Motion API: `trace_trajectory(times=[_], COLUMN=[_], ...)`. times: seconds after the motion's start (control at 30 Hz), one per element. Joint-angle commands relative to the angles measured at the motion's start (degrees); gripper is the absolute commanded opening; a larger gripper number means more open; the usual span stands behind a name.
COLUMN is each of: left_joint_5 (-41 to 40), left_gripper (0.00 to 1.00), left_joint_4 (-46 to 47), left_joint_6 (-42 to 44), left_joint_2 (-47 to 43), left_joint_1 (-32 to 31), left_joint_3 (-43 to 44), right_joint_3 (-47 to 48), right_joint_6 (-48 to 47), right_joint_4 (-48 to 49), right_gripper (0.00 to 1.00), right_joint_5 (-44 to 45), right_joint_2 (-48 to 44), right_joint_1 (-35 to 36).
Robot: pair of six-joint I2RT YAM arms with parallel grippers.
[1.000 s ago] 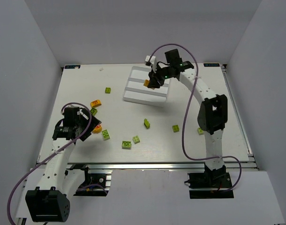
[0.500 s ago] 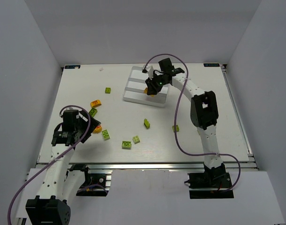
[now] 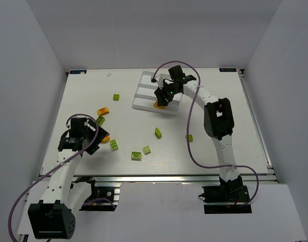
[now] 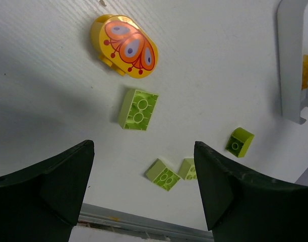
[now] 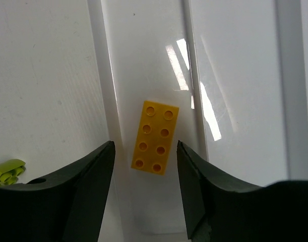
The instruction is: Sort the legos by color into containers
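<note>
A white tray [image 3: 143,83] with three slots stands at the back middle of the table. An orange brick [image 3: 160,104] lies flat in its nearest slot. In the right wrist view this brick [image 5: 155,137] rests on the tray floor [image 5: 234,75] between my jaws, touching neither. My right gripper [image 3: 162,96] [image 5: 145,143] is open just above it. My left gripper [image 3: 96,137] [image 4: 143,143] is open and empty above the table at the left. A yellow-orange rounded piece [image 4: 126,45] and a lime brick [image 4: 138,109] lie ahead of it.
Lime bricks lie loose on the table: one [image 3: 116,97] left of the tray, one [image 3: 158,132] mid-table, two [image 3: 136,156] [image 3: 146,149] near the front, one [image 3: 189,137] by the right arm. An orange brick [image 3: 103,111] lies at the left.
My right gripper came down over the tray's near slot with the orange brick and opened; the brick now lies in the slot. The left arm shifted only slightly.
</note>
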Motion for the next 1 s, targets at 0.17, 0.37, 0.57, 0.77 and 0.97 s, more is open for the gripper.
trace_trajectory(times=[0.17, 0.37, 0.57, 0.77, 0.97], left_joint_5=[-6.16, -10.56, -8.98, -8.63, -8.46], left_gripper=[0.87, 0.87, 0.88, 0.87, 0.82], left_joint_4=[-0.48, 1.26, 7.07, 8.3, 8.75], left_joint_6=[-8.29, -10.93, -10.59, -9.71, -10.23], left_joint_2=[7.6, 16.38, 24.56, 30.11, 35.12], left_joint_1=[-0.04, -0.04, -0.04, -0.04, -0.04], left_joint_3=[1.73, 3.04, 6.29, 10.08, 9.28], right_joint_3=[-19.12, -35.21, -44.36, -49.64, -49.91], right_joint_6=[6.34, 7.77, 5.48, 3.9, 4.69], right_joint_4=[14.81, 18.91, 18.37, 18.37, 17.94], right_gripper=[0.3, 0.84, 0.89, 0.88, 0.84], right_joint_5=[-3.41, -11.94, -16.43, -16.96, -17.48], right_joint_2=[-23.82, -36.33, -43.72, -46.89, -47.07], right_joint_1=[-3.88, -7.49, -8.38, -8.38, -8.73])
